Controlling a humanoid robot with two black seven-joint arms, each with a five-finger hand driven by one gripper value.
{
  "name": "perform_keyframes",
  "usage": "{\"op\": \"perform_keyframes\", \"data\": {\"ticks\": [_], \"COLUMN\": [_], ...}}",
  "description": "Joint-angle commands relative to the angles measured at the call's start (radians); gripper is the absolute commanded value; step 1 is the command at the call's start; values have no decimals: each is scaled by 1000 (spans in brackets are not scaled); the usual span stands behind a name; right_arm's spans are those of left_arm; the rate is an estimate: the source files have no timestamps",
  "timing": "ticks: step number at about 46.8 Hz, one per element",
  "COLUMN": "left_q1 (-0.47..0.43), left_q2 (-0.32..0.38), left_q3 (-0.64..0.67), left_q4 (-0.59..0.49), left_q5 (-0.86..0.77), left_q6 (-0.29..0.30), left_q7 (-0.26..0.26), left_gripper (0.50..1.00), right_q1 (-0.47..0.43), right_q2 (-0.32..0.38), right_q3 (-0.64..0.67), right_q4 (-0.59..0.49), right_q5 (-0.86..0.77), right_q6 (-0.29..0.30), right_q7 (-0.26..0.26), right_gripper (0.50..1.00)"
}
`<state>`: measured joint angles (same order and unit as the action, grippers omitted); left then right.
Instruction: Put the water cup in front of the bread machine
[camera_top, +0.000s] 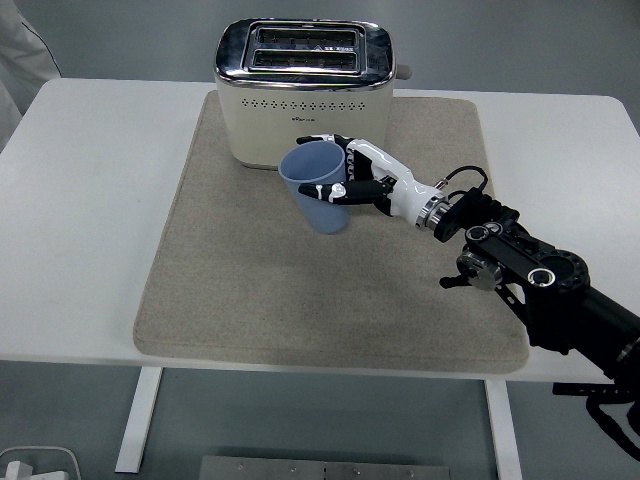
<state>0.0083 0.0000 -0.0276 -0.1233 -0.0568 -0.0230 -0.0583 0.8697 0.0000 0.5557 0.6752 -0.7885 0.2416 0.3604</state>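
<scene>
One hand, the right hand (352, 178), wraps its fingers around the blue water cup (318, 187), tilted, just before the bread machine (303, 90), above the mat (320, 260).

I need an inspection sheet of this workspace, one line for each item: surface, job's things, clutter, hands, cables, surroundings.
Surface: white table with a beige mat laid over its middle.
Job's things: blue water cup, tilted, on the side of the bread machine nearer the camera; the machine stands at the mat's far edge.
Clutter: nothing seen.
Hands: right hand grasps the cup from its right side; left hand not in view.
Cables: thin black cable looped at the right wrist.
Surroundings: white sleeve at the top left; grey floor, a white object at the bottom left.
</scene>
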Motion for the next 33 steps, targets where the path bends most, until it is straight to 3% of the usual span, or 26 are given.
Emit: {"op": "perform_keyframes", "data": {"ticks": [1, 6, 14, 25, 33], "left_q1": [1, -1, -1, -1, 1], "left_q2": [0, 0, 0, 0, 0], "left_q3": [0, 0, 0, 0, 0], "left_q4": [1, 1, 1, -1, 1], "left_q5": [0, 0, 0, 0, 0], "left_q6": [0, 0, 0, 0, 0], "left_q7": [0, 0, 0, 0, 0], "left_gripper": [1000, 1000, 1000, 1000, 1000], "right_q1": [-5, -9, -20, -24, -37], "right_q2": [0, 0, 0, 0, 0], "right_q3": [1, 1, -2, -3, -3], "right_q4": [0, 0, 0, 0, 0], "right_q5": [2, 29, 91, 91, 91], "right_q6": [-19, -24, -15, -18, -16], "right_q7": [0, 0, 2, 2, 3], "right_gripper": [635, 648, 715, 721, 764]}}
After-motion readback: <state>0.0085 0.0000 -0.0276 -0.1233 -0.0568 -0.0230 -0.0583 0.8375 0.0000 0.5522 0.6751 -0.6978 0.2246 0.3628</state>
